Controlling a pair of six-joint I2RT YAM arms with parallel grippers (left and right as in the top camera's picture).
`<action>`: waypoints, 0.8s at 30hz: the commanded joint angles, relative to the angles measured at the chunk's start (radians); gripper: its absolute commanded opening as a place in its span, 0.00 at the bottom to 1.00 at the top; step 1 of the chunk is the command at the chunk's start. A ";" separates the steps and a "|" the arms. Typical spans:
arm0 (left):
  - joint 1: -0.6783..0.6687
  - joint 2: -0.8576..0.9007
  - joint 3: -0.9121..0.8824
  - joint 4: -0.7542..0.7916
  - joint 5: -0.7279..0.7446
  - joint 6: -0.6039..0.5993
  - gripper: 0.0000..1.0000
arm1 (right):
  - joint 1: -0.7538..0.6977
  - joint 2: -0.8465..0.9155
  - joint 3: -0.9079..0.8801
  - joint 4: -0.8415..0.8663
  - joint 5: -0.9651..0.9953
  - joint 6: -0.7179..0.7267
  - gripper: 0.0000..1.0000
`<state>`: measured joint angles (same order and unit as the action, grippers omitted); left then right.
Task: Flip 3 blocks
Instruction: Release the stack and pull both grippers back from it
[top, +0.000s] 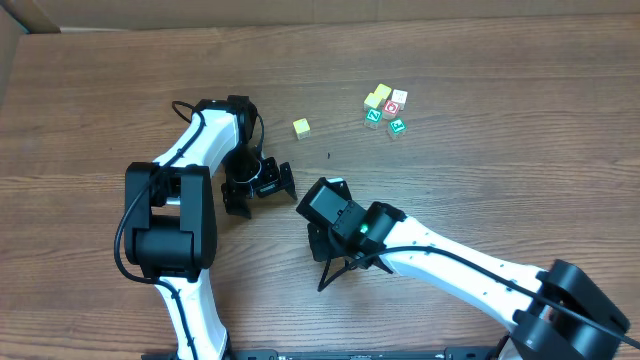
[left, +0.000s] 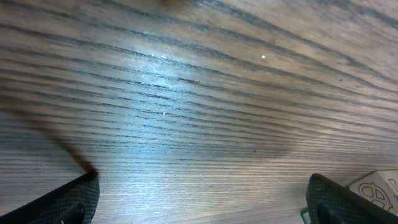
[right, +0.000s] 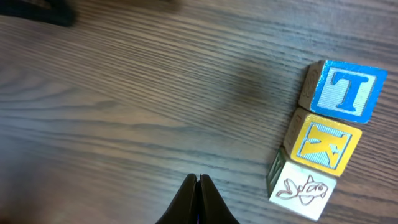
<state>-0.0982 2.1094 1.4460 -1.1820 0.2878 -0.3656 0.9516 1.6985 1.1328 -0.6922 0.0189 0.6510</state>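
Three blocks lie in a touching row at the right of the right wrist view: a blue T block (right: 344, 90), a yellow K block (right: 323, 145) and a cream-white block (right: 305, 186) with a fish drawing. My right gripper (right: 198, 179) is shut on nothing, left of that row. My left gripper (top: 263, 196) (left: 202, 186) stands wide open over bare wood. A cream block (left: 380, 185) peeks in just outside its right finger (left: 336, 202). From overhead the three blocks are hidden under my right wrist (top: 345, 222).
A bright yellow cube (top: 301, 127) sits alone behind the grippers. Further back right is a cluster of cubes (top: 385, 108), some marked green and red. The two wrists are close together at the table's middle. A cardboard wall (top: 20, 60) borders the far left.
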 joint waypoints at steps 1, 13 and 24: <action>-0.007 -0.004 -0.004 0.009 -0.007 0.007 1.00 | 0.002 0.057 0.014 0.003 0.022 0.005 0.04; -0.007 -0.004 -0.004 0.140 -0.007 0.007 1.00 | 0.003 0.097 0.013 0.029 0.026 0.004 0.04; -0.007 -0.004 -0.004 0.322 -0.008 0.007 1.00 | 0.003 0.097 -0.008 -0.010 0.077 0.004 0.04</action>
<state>-0.0982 2.0754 1.4528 -0.8951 0.2874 -0.3820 0.9516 1.8000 1.1320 -0.6975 0.0555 0.6514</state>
